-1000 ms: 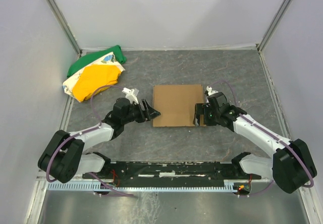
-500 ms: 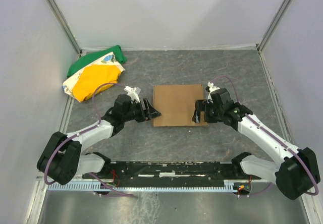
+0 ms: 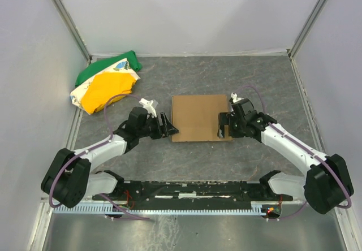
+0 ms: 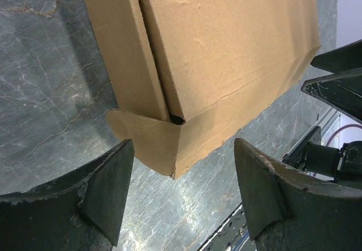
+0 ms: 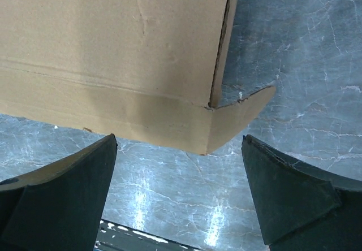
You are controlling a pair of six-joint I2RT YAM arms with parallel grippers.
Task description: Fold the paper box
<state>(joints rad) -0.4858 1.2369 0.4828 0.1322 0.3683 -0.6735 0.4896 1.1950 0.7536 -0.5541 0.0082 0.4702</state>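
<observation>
Your paper box (image 3: 199, 117) sits mid-table (image 3: 260, 81), nearly formed. The left gripper (image 3: 171, 129) is at its 7 o'clock corner and the right gripper (image 3: 221, 126) at 5 o'clock. Both are spread and empty, probably to tuck each protruding corner tab (image 4: 141, 141).

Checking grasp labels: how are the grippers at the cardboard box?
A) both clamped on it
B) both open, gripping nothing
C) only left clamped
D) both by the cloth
B: left gripper and right gripper show spread fingers; the paper box lies unclasped.
</observation>
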